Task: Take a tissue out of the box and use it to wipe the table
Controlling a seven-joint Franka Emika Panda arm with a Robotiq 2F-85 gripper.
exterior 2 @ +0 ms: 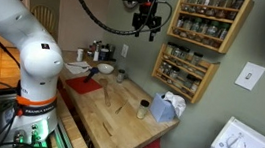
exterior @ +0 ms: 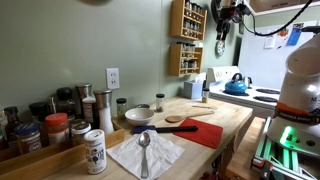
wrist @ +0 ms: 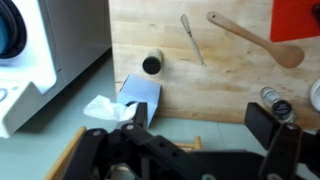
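In an exterior view the gripper (exterior: pixel 222 35) hangs high up, far above the table (exterior: pixel 228 118). In an exterior view the box (exterior 2: pixel 163 112) sits by the wall, the tissue (exterior 2: pixel 171 98) poking out. In the wrist view the jaws are wide apart, holding nothing.

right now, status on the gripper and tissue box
Gripper open, high over the table. Tissue sticking out of the box, untouched. Small jar close beside the box.

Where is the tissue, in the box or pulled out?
In the box: the tissue pokes from its opening, nothing holding it.
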